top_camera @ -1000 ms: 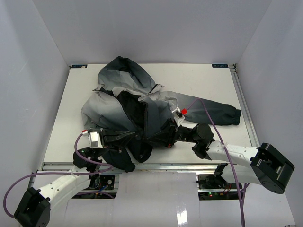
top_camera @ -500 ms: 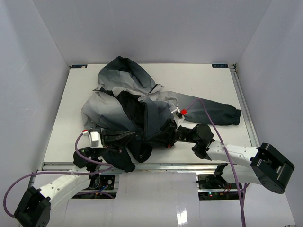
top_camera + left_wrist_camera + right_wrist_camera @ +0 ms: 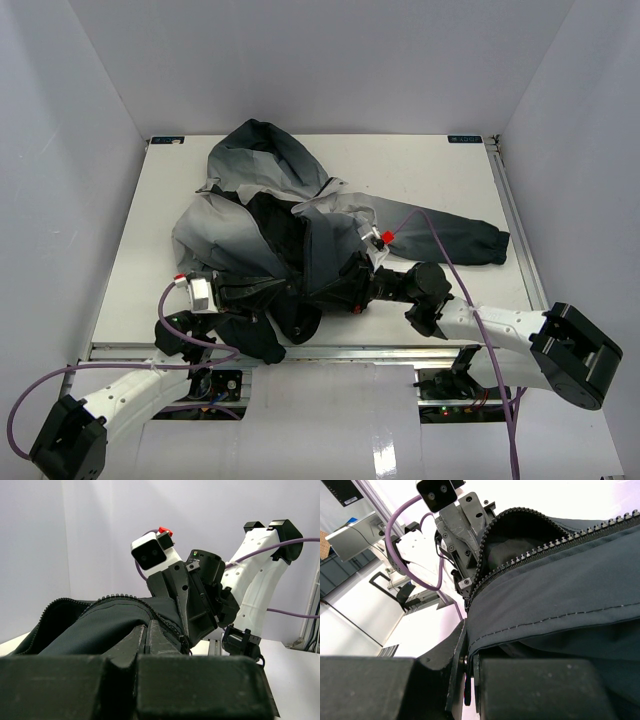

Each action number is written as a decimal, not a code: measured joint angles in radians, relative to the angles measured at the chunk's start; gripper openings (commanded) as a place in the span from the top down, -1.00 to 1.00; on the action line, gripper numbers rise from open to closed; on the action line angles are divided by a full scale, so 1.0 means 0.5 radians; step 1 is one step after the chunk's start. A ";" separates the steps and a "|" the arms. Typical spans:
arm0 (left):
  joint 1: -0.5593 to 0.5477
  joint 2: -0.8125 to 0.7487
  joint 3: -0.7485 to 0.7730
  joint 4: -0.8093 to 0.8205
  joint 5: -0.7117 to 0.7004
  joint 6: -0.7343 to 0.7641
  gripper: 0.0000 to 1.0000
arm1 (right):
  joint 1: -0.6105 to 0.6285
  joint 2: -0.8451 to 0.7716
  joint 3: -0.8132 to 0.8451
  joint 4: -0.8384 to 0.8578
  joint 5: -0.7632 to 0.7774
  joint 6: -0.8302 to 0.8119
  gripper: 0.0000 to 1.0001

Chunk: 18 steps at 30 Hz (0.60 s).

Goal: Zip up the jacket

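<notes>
1. From my remote station I see the large hooded fabric jacket (image 3: 235, 225), light grey fading to dark charcoal. It lies crumpled on the white bench (image 3: 440, 170), bunched left of centre and reaching the near edge.
2. The jacket's hood (image 3: 265, 150) points to the bench's far edge. One long sleeve (image 3: 460, 240) stretches flat towards the right edge.
3. The black two-finger left gripper (image 3: 280, 290) reaches in from the near left corner. Its jaws are pressed together on the jacket's dark front fabric, close to the near edge.
4. The black two-finger right gripper (image 3: 346, 294) comes in from the near right and faces the left one. Its jaws are clamped on the same dark front panel, and a short span of charcoal cloth is pulled between the two.
5. In my left wrist view, the dark zipper teeth (image 3: 65, 600) curve up and away from the pinched fingers, with the right gripper just beyond.
6. In my right wrist view, the fingers grip a stitched charcoal hem. Above it the zipper gapes open, and the left gripper sits at the far end of that opening.
</notes>
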State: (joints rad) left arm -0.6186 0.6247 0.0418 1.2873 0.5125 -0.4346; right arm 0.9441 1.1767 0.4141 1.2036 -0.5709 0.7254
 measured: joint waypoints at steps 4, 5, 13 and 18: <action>0.000 -0.011 0.000 -0.011 0.000 0.004 1.00 | 0.001 -0.004 -0.001 -0.003 0.001 -0.001 0.84; 0.000 -0.017 0.000 -0.016 0.000 0.007 1.00 | 0.001 -0.010 -0.002 -0.006 0.001 -0.001 0.84; -0.001 -0.031 0.000 -0.018 0.001 0.016 1.00 | 0.002 -0.046 -0.003 -0.036 0.024 -0.008 0.84; -0.002 -0.018 0.000 -0.015 0.008 0.016 1.00 | 0.002 -0.046 -0.003 -0.055 0.036 -0.008 0.84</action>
State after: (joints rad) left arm -0.6193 0.6155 0.0418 1.2797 0.5164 -0.4267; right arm 0.9451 1.1538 0.4126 1.1763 -0.5529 0.7212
